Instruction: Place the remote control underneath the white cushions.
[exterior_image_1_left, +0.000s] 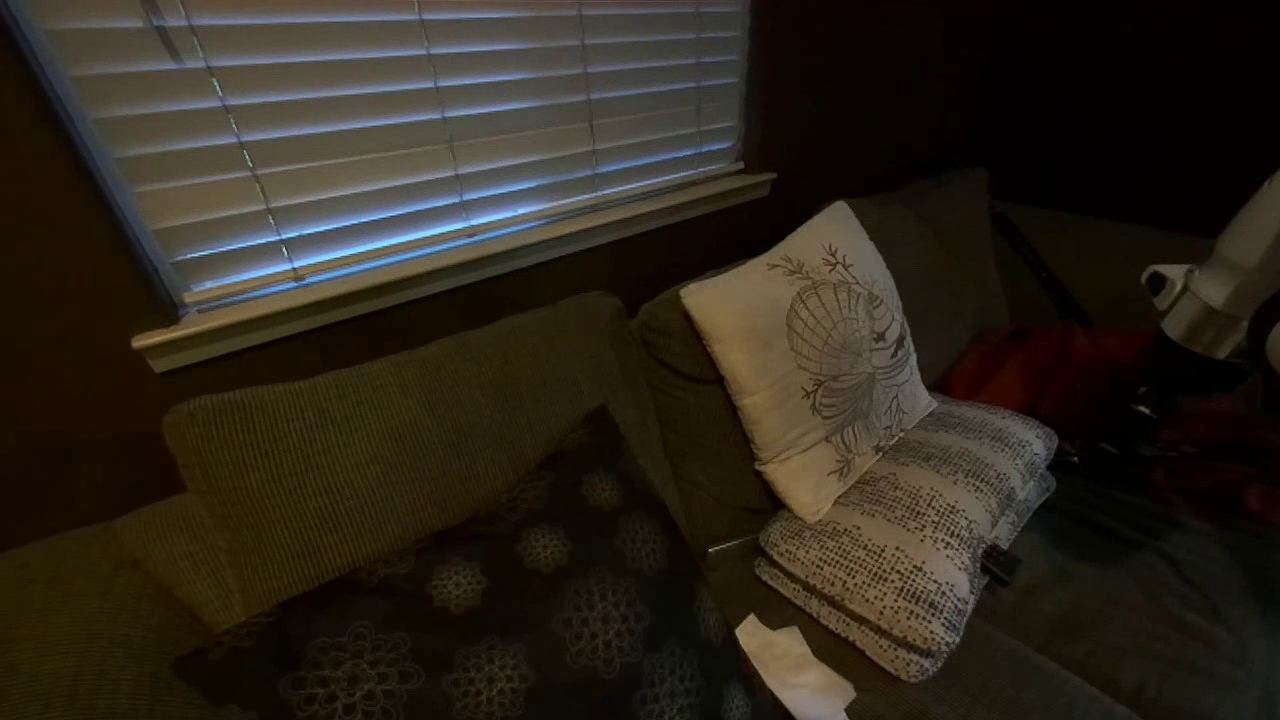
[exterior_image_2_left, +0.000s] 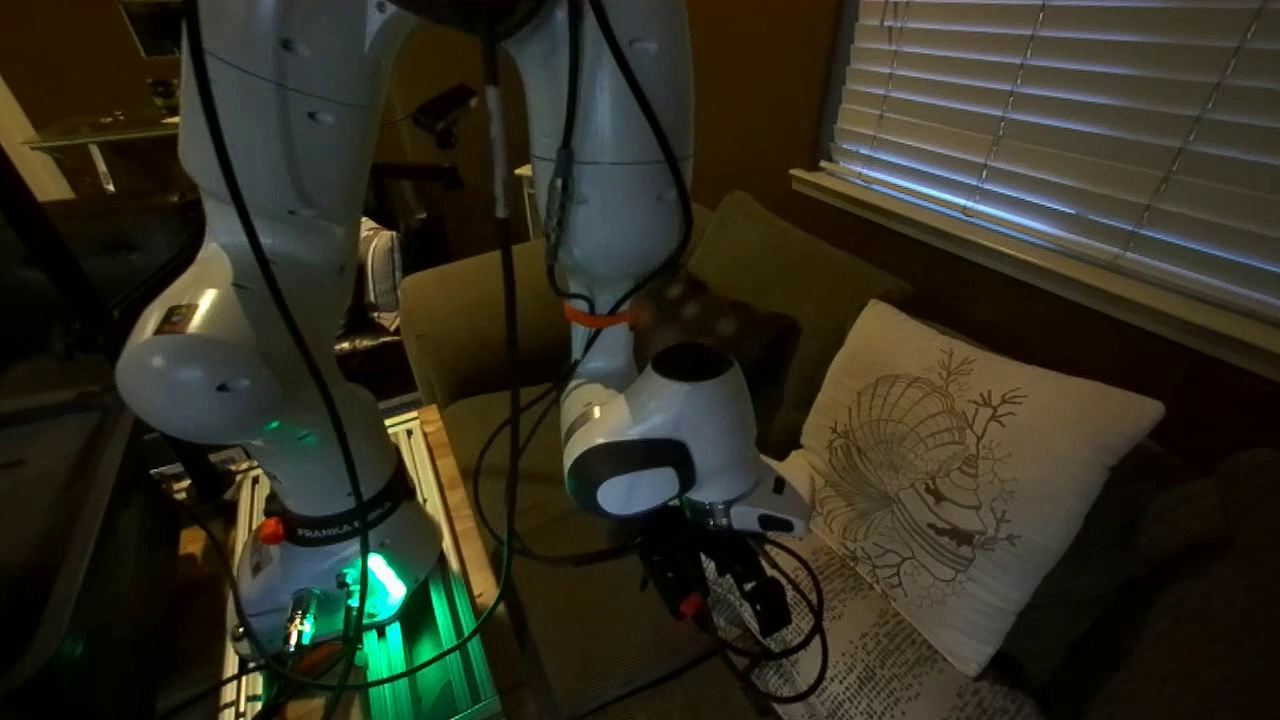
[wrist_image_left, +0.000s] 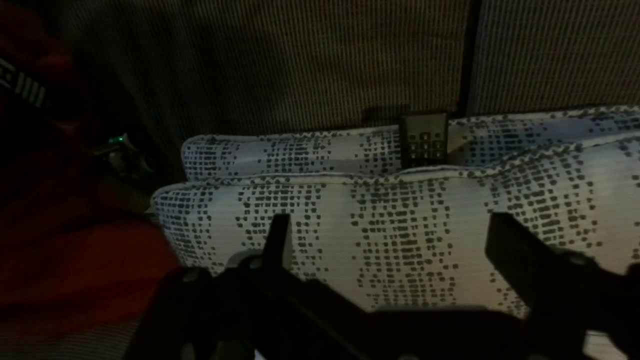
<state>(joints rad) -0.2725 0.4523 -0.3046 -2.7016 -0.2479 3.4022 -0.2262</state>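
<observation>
Dim sofa (exterior_image_1_left: 400, 450) below blinds (exterior_image_1_left: 450, 130); remote (wrist_image_left: 425, 139) juts from between speckled cushions (exterior_image_1_left: 905, 510).

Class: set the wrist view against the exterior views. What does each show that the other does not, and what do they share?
Only the wrist view: the keys on the remote.

Only the exterior views: the shell print, the blinds and the arm's white links.

Shared: the dotted cushion and the sofa, in all three. The remote also shows in an exterior view, but only as a dark end jutting from the cushion's side; the jaws, apart in the wrist view, appear in an exterior view too.
</observation>
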